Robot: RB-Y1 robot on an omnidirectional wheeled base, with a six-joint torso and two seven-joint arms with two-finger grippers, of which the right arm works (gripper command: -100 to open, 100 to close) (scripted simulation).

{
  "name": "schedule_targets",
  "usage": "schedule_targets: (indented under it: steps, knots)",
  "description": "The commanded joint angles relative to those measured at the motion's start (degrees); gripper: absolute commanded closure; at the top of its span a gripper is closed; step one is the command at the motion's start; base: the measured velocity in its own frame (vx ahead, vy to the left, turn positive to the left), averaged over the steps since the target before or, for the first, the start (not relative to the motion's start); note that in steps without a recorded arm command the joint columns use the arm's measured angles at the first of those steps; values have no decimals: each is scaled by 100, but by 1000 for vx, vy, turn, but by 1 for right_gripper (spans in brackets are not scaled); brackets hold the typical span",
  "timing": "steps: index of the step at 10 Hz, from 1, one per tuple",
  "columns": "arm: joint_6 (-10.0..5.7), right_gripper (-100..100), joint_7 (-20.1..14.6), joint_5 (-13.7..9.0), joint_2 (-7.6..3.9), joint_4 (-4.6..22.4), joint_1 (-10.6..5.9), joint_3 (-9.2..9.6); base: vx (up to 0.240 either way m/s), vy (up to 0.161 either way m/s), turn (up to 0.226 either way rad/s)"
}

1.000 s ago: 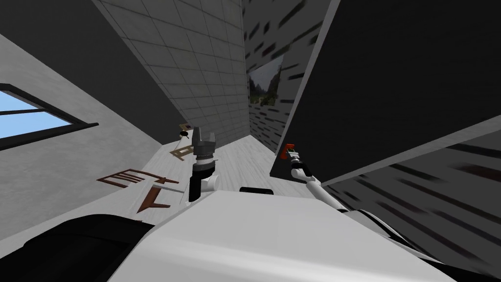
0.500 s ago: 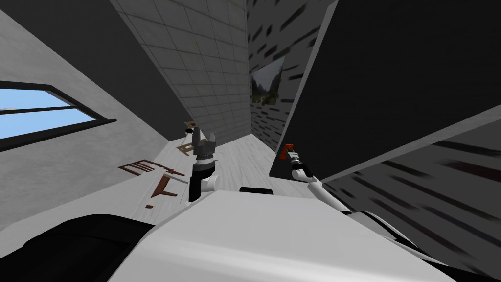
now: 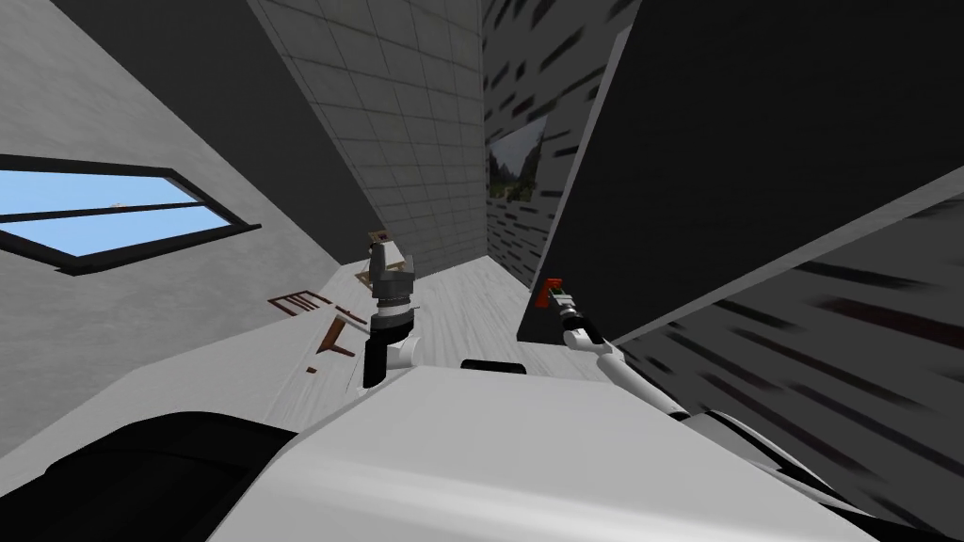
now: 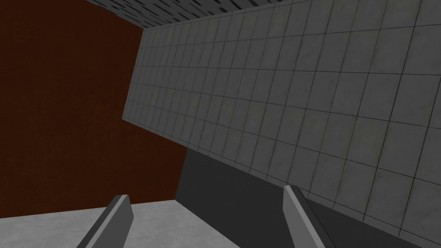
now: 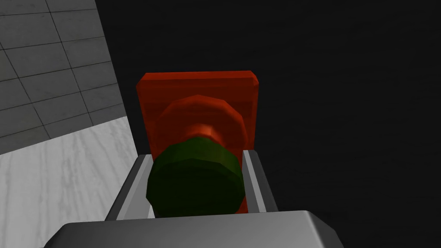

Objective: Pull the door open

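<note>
Dark door (image 3: 753, 141) across the upper right of the head view, red plate (image 5: 198, 86) at its lower left edge, green knob (image 5: 194, 185) on the plate, right tool (image 5: 196, 157) clenched on the green knob, left tool (image 3: 393, 265) upright at frame centre, fingers parted, grasping nothing.

Red plate (image 5: 198, 84) partly behind green knob (image 5: 194, 185)

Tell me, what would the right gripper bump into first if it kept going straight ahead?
Its fingers squeeze the green knob, so the right gripper would likely hit the red plate just behind the knob first, then the dark door that carries it.
</note>
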Motion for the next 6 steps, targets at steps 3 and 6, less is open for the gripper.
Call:
schedule_targets:
  steps: [3, 6]
  knots:
    - [-56, 100, -115, 4, -134, -116, 63, 174, -126, -53, 59]
    - [-165, 100, -265, 0, -316, -218, 111, 376, -192, -92, 105]
